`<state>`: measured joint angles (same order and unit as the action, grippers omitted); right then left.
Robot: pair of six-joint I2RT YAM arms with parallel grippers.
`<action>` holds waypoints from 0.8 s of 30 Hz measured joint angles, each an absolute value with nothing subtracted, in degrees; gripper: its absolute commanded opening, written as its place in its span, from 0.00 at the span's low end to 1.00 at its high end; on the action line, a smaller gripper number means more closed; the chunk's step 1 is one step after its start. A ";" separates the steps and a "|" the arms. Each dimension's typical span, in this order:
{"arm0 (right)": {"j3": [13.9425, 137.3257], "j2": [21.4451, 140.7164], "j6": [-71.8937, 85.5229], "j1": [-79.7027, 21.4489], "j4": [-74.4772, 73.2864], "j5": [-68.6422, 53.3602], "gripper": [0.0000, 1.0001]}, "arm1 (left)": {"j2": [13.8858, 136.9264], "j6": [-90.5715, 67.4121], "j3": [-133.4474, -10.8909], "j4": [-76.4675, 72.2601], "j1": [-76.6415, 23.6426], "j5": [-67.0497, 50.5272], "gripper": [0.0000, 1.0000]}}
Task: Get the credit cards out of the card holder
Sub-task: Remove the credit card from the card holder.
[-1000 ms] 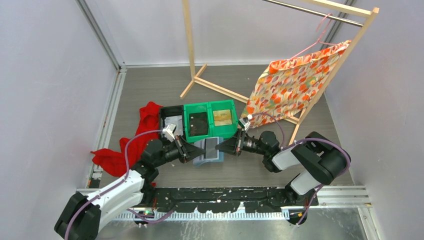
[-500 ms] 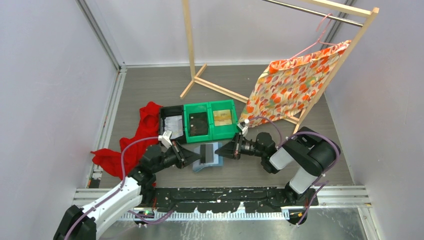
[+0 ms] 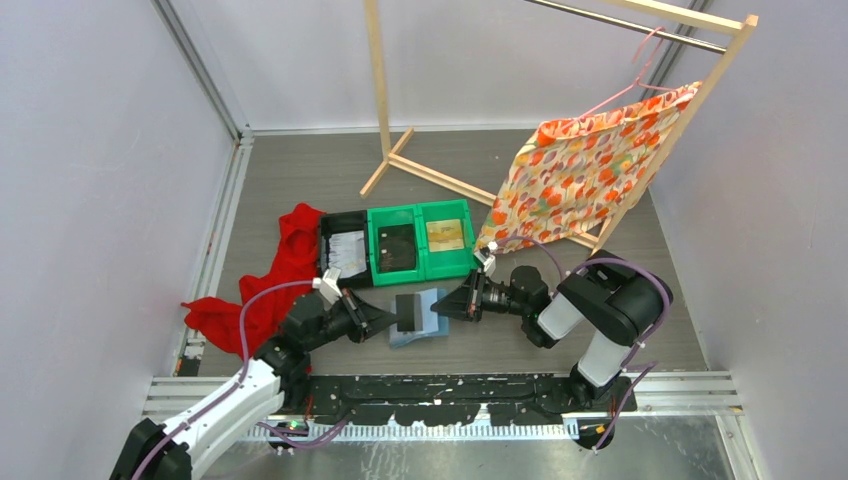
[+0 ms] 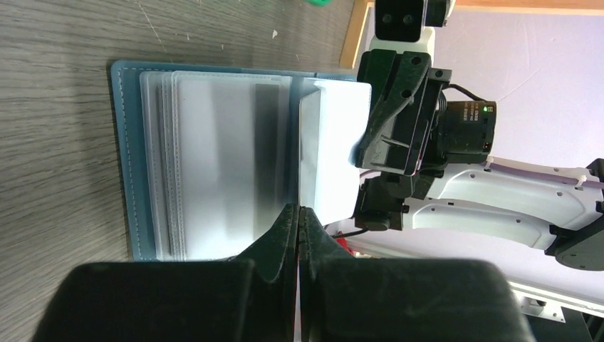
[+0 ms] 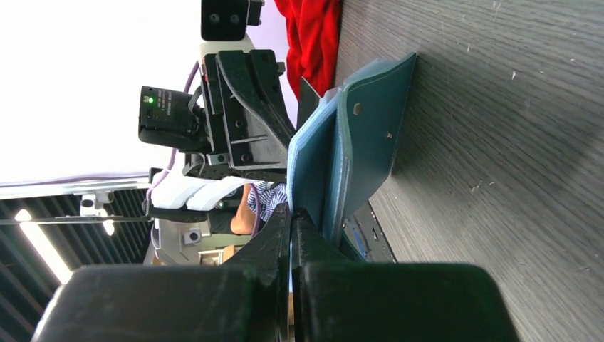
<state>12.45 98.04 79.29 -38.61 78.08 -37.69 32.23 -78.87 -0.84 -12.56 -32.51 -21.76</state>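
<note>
Now, card holder (image 3: 412, 335) is held open over the worktop (image 3: 600, 330), close to the near edge and about midway along it, just in front of the green bins (image 3: 420, 240). Both claws meet over it, tip to tip, one from each side. Right claw (image 5: 290, 214) is clenched on the teal cover leaf and holds that half tilted up off the worktop; the other half hangs down with its pale pockets fanned out. Left claw (image 4: 298, 214) is pinched tight on a thin edge. I read it as the greyish card (image 3: 407, 311), which shows in the top view as a dark rectangle standing just off the left tips, between the two claws. From the left wrist view I can't fully separate card from pocket film, so I note that as my reading. The whitish card I can't pick out. The relation that matters: the card runs straight out from the left claw toward the right claw, roughly parallel to the near edge of the worktop. My judgement is that the draw has to go back along that line, toward the left arm, with the right claw as anchor. Any sideways drift risks dragging the whole holder.
</note>
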 measured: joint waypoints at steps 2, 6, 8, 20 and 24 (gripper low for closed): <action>12.45 98.06 79.20 -38.61 78.13 -37.76 0.01 | 32.18 -78.96 -0.75 -12.47 -32.49 -21.56 0.01; 12.45 98.85 78.85 -38.52 78.28 -37.80 0.01 | 31.27 -79.00 -0.75 -12.10 -32.49 -21.23 0.01; 12.43 99.13 78.59 -38.52 78.04 -37.78 0.01 | 30.63 -78.98 -0.78 -11.86 -32.49 -20.97 0.01; 12.01 99.15 77.97 -38.50 78.00 -37.80 0.01 | 26.44 -78.85 -1.21 -7.22 -32.49 -20.40 0.00; 11.79 99.59 77.69 -38.50 78.08 -37.80 0.01 | 25.02 -77.01 -5.32 -0.60 -32.49 -19.46 0.00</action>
